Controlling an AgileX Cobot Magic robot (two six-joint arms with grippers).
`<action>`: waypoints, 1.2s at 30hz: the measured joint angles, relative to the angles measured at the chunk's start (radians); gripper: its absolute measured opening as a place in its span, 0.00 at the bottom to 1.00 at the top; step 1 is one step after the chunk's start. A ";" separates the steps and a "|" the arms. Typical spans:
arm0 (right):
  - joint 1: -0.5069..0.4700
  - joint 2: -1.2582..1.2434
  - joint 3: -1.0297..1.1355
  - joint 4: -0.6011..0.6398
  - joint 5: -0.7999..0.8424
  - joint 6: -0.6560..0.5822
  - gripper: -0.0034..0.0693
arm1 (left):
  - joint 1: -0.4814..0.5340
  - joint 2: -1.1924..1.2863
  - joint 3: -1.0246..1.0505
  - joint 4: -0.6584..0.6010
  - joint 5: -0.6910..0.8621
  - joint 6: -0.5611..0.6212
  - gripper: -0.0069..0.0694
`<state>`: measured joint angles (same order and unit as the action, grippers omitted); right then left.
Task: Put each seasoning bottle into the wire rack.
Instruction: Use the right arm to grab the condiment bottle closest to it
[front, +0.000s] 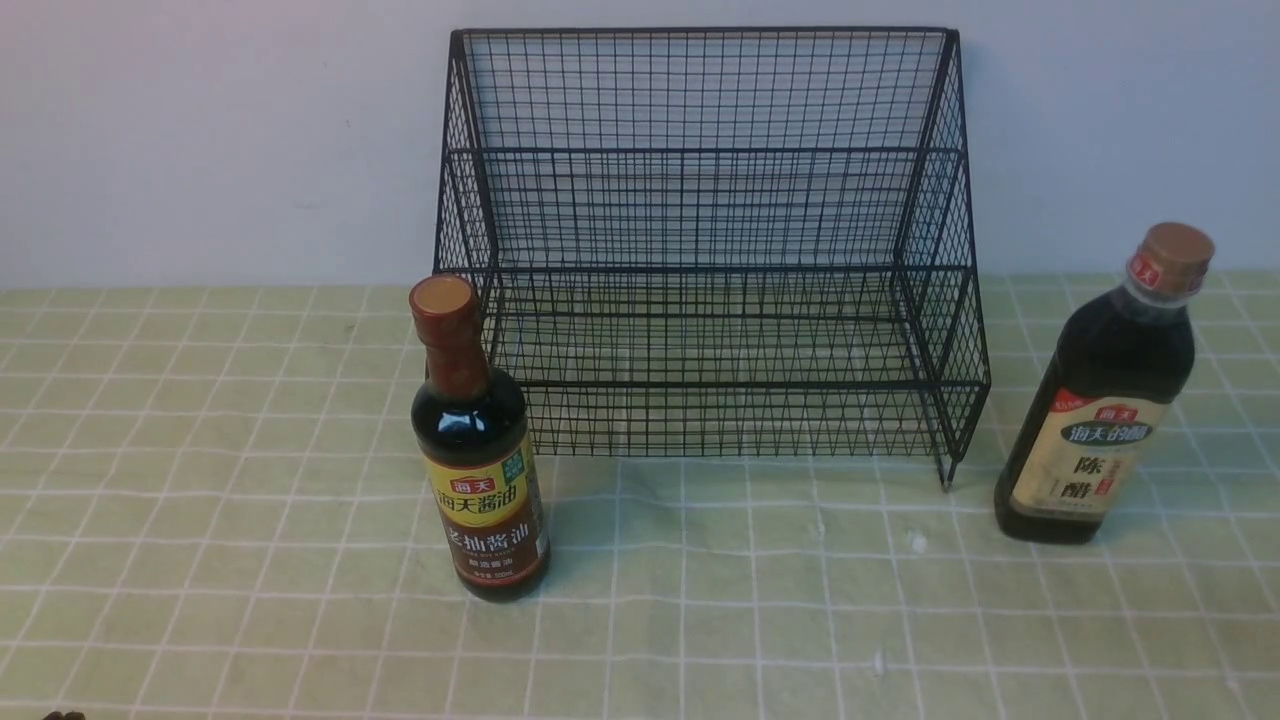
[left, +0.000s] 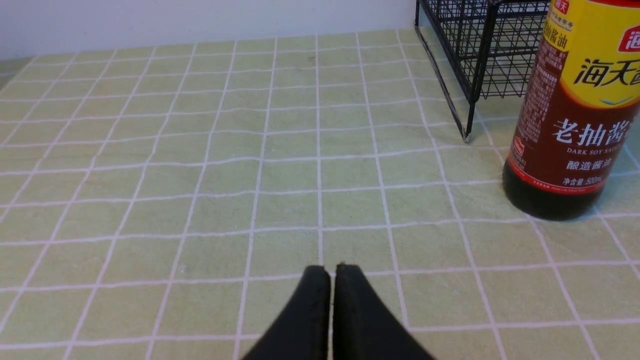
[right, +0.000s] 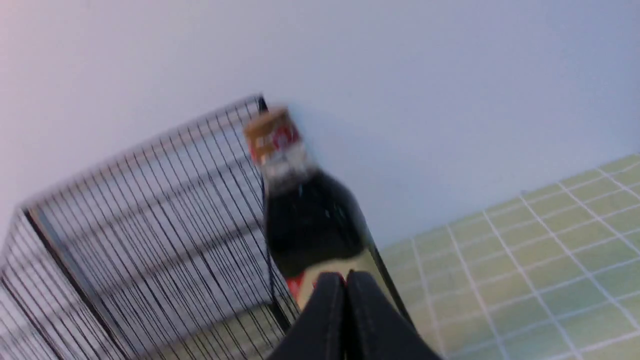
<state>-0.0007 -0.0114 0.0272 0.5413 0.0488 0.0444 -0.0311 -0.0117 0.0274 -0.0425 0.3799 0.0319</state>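
A black wire rack (front: 700, 240) with two stepped tiers and a tall back stands at the rear of the bench (front: 200, 520). A slim dark bottle (front: 482, 470) with a reddish neck and yellow-brown label stands upright just before its front left corner. A broader dark bottle (front: 1100, 420) with a cream label and brown cap stands upright off the rack's right side.

- Right gripper (right: 345, 274) tips pressed together, holding nothing
- Blurred dark bottle (right: 312, 220) with brown cap just beyond them
- Black wire rack (right: 150, 215) beside it, on green checked cloth (right: 525, 260)
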 joint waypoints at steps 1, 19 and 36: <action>0.000 0.000 0.000 0.064 -0.033 0.011 0.04 | 0.000 0.000 0.000 0.000 0.000 0.000 0.08; 0.001 0.251 -0.523 -0.140 0.237 -0.105 0.04 | 0.000 0.000 0.000 0.000 0.000 0.000 0.08; 0.001 1.141 -1.239 -0.270 0.838 -0.299 0.47 | 0.000 0.000 0.000 0.000 0.000 0.000 0.08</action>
<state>0.0004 1.1301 -1.2122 0.2715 0.8866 -0.2545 -0.0311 -0.0117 0.0274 -0.0425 0.3799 0.0319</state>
